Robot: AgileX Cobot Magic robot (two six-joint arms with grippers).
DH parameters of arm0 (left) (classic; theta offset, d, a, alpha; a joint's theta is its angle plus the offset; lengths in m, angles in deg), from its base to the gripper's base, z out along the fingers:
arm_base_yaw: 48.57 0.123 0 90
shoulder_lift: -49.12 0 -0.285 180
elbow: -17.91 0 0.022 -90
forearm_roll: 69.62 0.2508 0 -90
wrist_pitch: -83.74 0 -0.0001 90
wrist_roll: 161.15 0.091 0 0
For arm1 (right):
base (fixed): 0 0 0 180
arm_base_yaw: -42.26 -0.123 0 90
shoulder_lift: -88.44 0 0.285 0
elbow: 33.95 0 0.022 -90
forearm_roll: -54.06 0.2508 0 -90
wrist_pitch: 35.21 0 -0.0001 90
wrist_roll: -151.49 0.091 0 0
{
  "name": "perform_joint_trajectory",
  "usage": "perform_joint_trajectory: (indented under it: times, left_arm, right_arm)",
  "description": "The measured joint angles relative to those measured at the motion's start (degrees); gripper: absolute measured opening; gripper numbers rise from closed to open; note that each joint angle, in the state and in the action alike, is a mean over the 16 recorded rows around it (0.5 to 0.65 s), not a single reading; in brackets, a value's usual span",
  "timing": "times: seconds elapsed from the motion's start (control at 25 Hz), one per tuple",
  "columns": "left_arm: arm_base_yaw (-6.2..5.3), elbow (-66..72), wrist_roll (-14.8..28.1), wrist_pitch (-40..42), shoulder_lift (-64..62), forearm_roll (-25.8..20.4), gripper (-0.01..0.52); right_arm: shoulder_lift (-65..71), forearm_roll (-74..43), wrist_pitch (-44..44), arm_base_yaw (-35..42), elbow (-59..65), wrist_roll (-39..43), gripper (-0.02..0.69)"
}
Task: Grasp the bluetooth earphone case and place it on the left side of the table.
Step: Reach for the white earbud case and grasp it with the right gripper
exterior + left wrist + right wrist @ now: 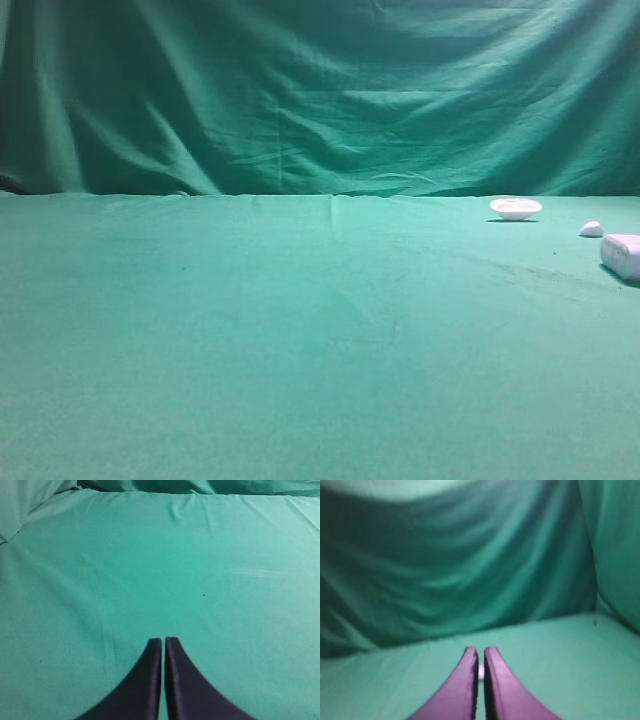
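The bluetooth earphone case (622, 255) is a white rounded oblong lying on the green table (300, 330) at the far right edge of the exterior view, partly cut off by the frame. Neither gripper shows in the exterior view. My left gripper (163, 640) is shut and empty, with only bare green cloth ahead of it. My right gripper (480, 650) is shut, pointing toward the back curtain. A small white spot (481, 670) shows through the thin slit between its fingers, lying beyond them. I cannot tell which white item it is.
A shallow white dish (516, 208) sits at the back right of the table. A tiny white pebble-like piece (591, 229) lies between the dish and the case. A draped green curtain (320, 90) closes off the back. A faint crease (333, 215) runs down the table's middle.
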State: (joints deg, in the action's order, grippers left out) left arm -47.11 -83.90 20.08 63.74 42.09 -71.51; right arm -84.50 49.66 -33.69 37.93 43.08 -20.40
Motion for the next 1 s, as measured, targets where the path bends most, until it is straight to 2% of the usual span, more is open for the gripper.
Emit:
perform_joint_trajectory:
  times: [0.12, 0.24, 0.64, 1.0]
  left_arm:
    - [0.00, 0.00, 0.00, 0.00, 0.00, 0.00, 0.000]
    - [0.00, 0.00, 0.00, 0.00, 0.00, 0.00, 0.000]
    - [0.00, 0.00, 0.00, 0.00, 0.00, 0.00, 0.000]
    - [0.00, 0.00, 0.00, 0.00, 0.00, 0.00, 0.000]
  right_arm:
    - [0.27, 1.07, 0.06, 0.00, -3.03, -0.04, 0.000]
    - [1.20, 0.91, -4.09, 0.00, -6.96, -0.55, 0.000]
    - [6.78, -0.35, -28.86, 0.00, -19.36, 0.07, 0.000]
    - [15.28, 1.27, -35.60, -0.02, -21.83, -2.98, 0.000]
